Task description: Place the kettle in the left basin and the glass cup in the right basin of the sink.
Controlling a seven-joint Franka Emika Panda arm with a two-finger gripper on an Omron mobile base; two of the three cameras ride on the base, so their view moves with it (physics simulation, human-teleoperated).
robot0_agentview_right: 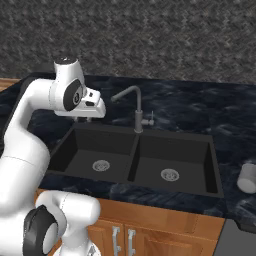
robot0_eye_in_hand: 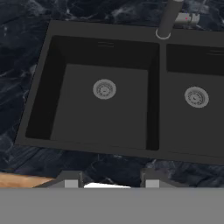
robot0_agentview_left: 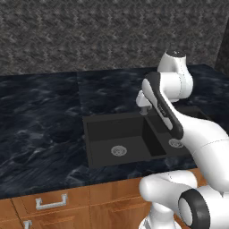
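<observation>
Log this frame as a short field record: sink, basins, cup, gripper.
sink: matte-black sink set in dark marble counter, grey tap behind the divider
left basin: left basin holds nothing but its drain
right basin: right basin holds nothing but its drain
glass cup: glass cup on the counter right of the sink, not in a basin
gripper: gripper above the sink's front edge, jaws apart, holding nothing

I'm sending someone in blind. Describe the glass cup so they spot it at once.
Start at the black double sink set in the dark marble counter. Look right of the right basin, near the counter's front edge: the glass cup is the small pale object there, alone on the dark stone.
</observation>
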